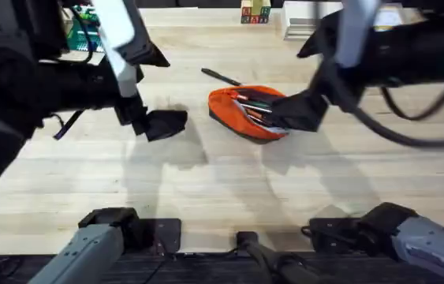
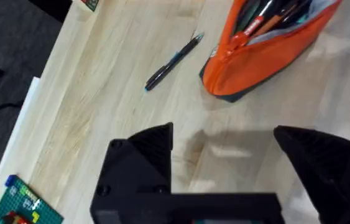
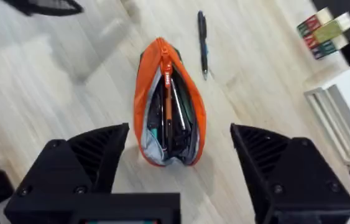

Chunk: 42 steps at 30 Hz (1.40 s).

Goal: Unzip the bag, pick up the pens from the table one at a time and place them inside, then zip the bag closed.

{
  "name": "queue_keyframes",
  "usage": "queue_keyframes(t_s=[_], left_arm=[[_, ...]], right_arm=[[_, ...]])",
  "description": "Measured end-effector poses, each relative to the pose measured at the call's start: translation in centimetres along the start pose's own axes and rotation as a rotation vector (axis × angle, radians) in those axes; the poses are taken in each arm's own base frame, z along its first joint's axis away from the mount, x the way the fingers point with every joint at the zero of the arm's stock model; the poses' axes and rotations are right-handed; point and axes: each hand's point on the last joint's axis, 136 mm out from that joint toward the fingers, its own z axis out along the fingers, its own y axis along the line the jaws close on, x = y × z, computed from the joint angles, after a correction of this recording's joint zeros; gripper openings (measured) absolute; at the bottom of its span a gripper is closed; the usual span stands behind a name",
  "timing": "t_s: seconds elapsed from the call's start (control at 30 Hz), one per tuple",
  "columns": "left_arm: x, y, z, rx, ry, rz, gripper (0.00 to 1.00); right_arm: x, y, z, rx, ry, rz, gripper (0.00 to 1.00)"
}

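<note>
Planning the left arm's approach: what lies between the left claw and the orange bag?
Bare table in the overhead view between left claw and bag; the dark pen lies beyond.

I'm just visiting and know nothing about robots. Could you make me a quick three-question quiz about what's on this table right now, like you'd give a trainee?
1. True or false: the orange bag is zipped shut.
2. Multiple choice: where is the dark pen? A) inside the bag B) on the table beside the bag C) held in the left hand
3. In a word or two: how do the fingers of the right hand stand?

Key
1. False. The bag gapes open, with pens showing inside.
2. B. It lies flat on the wood, apart from the bag.
3. Open, spread over the bag's near end.
</note>
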Motion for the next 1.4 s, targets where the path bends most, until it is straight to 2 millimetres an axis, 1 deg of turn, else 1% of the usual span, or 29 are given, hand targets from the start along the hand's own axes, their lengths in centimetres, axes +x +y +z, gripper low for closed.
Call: queue_keyframes(t_s=[0.1,0.2,0.27,0.37,0.47,0.57,0.7,0.87,1.1,1.13,1.2,1.23,1.4], left_arm=[[0.5,0.8,1.0,0.005,0.003,-0.004,0.992],[0.8,1.8,2.0,0.005,0.002,-0.002,0.992],[1.1,2.3,2.8,0.007,0.002,-0.001,0.992],[1.4,2.5,4.1,0.042,0.009,-0.014,0.992],[1.1,3.3,5.3,0.072,0.015,-0.017,0.992],[0.1,5.0,6.2,0.079,0.01,-0.003,0.992],[-1.2,7.4,7.5,0.08,0.008,0.021,0.992],[-1.7,9.3,9.8,0.099,0.021,0.037,0.992],[-1.0,10.3,13.8,0.128,0.034,0.052,0.991],[-0.3,10.4,15.4,0.136,0.033,0.057,0.991],[0.3,10.6,16.5,0.137,0.033,0.059,0.991],[1.0,10.9,17.6,0.134,0.032,0.061,0.992],[2.2,10.8,19.0,0.144,0.041,0.053,0.994]], right_arm=[[-0.4,0.3,-2.1,0.024,-0.049,-0.004,0.998],[-0.7,0.5,-3.7,0.043,-0.094,0.006,0.997],[-0.9,0.6,-4.4,0.053,-0.116,0.016,0.997],[-1.0,0.7,-5.1,0.06,-0.135,0.031,0.997],[-0.7,0.9,-5.2,0.055,-0.125,0.043,0.997],[0.0,1.2,-5.1,0.042,-0.099,0.057,0.998],[0.3,1.3,-5.0,0.036,-0.085,0.061,0.997],[0.3,1.4,-5.0,0.035,-0.084,0.063,0.998],[0.3,1.4,-5.0,0.035,-0.084,0.064,0.998],[0.3,1.4,-5.0,0.035,-0.084,0.065,0.998],[0.3,1.4,-5.0,0.035,-0.083,0.071,0.998],[0.3,1.4,-5.0,0.034,-0.084,0.088,0.998],[0.3,1.4,-5.0,0.033,-0.084,0.103,0.998]])
